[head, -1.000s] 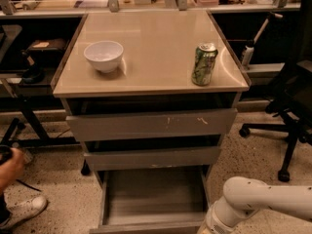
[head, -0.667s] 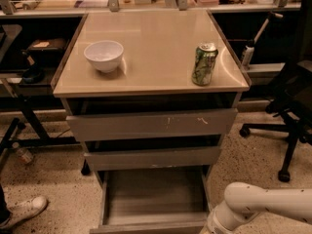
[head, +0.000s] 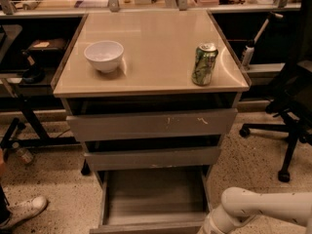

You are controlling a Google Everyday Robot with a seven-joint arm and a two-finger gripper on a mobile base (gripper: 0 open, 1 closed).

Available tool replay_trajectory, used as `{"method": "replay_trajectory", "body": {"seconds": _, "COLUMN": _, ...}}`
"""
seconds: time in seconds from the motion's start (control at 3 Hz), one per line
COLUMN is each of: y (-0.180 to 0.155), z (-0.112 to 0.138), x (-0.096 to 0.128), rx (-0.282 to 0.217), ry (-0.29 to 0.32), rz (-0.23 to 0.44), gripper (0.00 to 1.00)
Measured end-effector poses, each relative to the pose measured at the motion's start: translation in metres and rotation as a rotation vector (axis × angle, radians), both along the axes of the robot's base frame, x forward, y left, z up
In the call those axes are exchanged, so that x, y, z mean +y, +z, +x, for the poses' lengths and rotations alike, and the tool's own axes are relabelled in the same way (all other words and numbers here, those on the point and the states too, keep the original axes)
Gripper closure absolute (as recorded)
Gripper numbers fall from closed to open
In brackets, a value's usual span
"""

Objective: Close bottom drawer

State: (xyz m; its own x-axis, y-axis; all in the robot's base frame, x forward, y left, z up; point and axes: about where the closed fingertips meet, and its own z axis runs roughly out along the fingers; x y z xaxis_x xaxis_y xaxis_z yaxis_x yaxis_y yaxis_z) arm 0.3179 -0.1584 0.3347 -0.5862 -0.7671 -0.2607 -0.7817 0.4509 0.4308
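Observation:
The bottom drawer (head: 153,199) stands pulled far out at the base of the grey cabinet. Its grey wood-grain box is open and empty, and its front panel (head: 146,226) runs along the bottom edge of the view. My white arm (head: 258,211) comes in from the lower right. Its wrist reaches down to the drawer's front right corner. The gripper is below the edge of the view. Above are the medium drawer front (head: 153,157) and the widest, scratched drawer front (head: 151,124), both slightly pulled out.
A white bowl (head: 104,56) and a green can (head: 204,64) stand on the cabinet top (head: 151,43). A black office chair (head: 292,111) is at the right. A person's white shoe (head: 24,209) is on the floor at the lower left. Desks line the back.
The person's hand at the left edge has withdrawn. My arm has edged slightly lower at the drawer's front right corner. The drawer has not visibly moved.

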Motion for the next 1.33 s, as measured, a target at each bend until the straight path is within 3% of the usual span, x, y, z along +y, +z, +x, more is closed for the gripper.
{"method": "replay_trajectory", "body": {"seconds": 0.67, "y": -0.102, "z": 0.017, "x": 0.015, "rx": 0.028, "ry": -0.042, "rz": 0.088, "gripper": 1.0}}
{"method": "replay_trajectory", "body": {"seconds": 1.33, "y": -0.138, "z": 0.051, "x": 0.024, "rx": -0.014, "ry": -0.012, "rz": 0.054, "gripper": 1.0}}
